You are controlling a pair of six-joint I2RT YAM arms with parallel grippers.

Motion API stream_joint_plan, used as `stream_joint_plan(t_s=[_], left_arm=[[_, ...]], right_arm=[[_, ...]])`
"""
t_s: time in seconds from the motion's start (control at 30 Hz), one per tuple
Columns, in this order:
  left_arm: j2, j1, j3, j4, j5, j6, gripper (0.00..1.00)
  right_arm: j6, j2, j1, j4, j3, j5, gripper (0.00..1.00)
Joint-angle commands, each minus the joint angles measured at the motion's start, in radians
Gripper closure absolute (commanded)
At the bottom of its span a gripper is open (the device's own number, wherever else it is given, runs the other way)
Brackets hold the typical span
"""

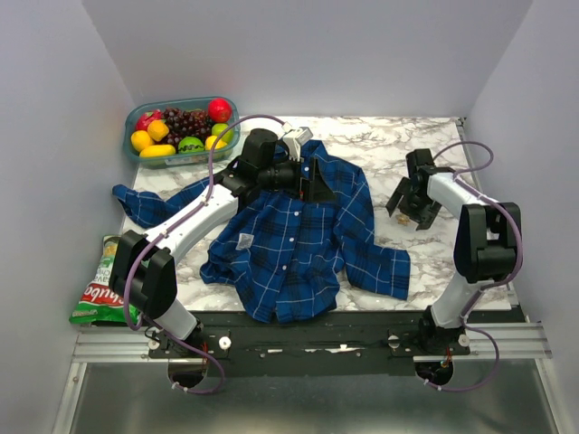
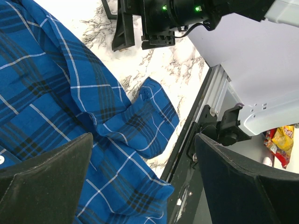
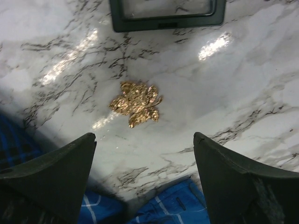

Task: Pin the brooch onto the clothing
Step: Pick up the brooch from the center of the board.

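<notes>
On the marble tabletop (image 1: 380, 145), spread out flat: the clothing (image 1: 298, 240), blue plaid, with one sleeve stretched toward 9 o'clock. Near its other sleeve, at 3 o'clock, on bare marble: the brooch (image 3: 136, 103), a small golden leaf shape, lying flat and apart from the cloth. Directly above it, the right gripper (image 3: 144, 140), fingers wide apart and holding nothing, with the brooch framed between them in the wrist view. At 12 o'clock from the brooch in that view, the edge of a black case (image 3: 166, 18); at 6 o'clock, a strip of plaid cloth. Over the upper part of the clothing, toward 12 o'clock, the left gripper (image 2: 144, 140), also spread apart and empty, with plaid cloth and a cuff below it. It does not touch the cloth. At 11 o'clock on the tabletop, a tub of fruit (image 1: 181, 131); at 8 o'clock, by the edge, a bag of chips (image 1: 101, 291).
</notes>
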Motion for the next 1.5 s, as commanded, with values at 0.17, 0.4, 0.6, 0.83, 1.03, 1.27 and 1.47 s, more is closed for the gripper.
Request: stream_joint_plan(t_s=[0.17,0.4,0.6,0.83,1.03,1.27,1.47], left_arm=[[-0.030,0.003,-0.011,0.011,0.021,-0.002,0.01],[-0.032,0.003,-0.011,0.014,0.021,-0.005,0.01],[-0.032,0.003,-0.011,0.011,0.021,-0.005,0.01],[-0.029,0.003,-0.011,0.013,0.020,-0.007,0.01],[-0.026,0.003,-0.012,0.017,0.020,-0.008,0.01],[-0.026,0.003,-0.014,0.019,0.020,-0.011,0.01],[-0.021,0.003,-0.014,0.017,0.020,-0.010,0.01]], right_arm=[[0.017,0.132,-0.023,-0.066,0.110,0.049,0.20],[-0.004,0.190,-0.023,-0.137,0.198,0.066,0.44],[-0.024,0.189,-0.021,-0.155,0.194,0.050,0.60],[-0.047,0.151,-0.009,-0.135,0.132,-0.008,0.74],[-0.027,0.115,0.033,-0.117,0.076,-0.029,0.79],[0.014,0.114,0.126,-0.106,0.072,-0.059,0.82],[0.071,0.112,0.211,-0.070,0.082,-0.102,0.87]])
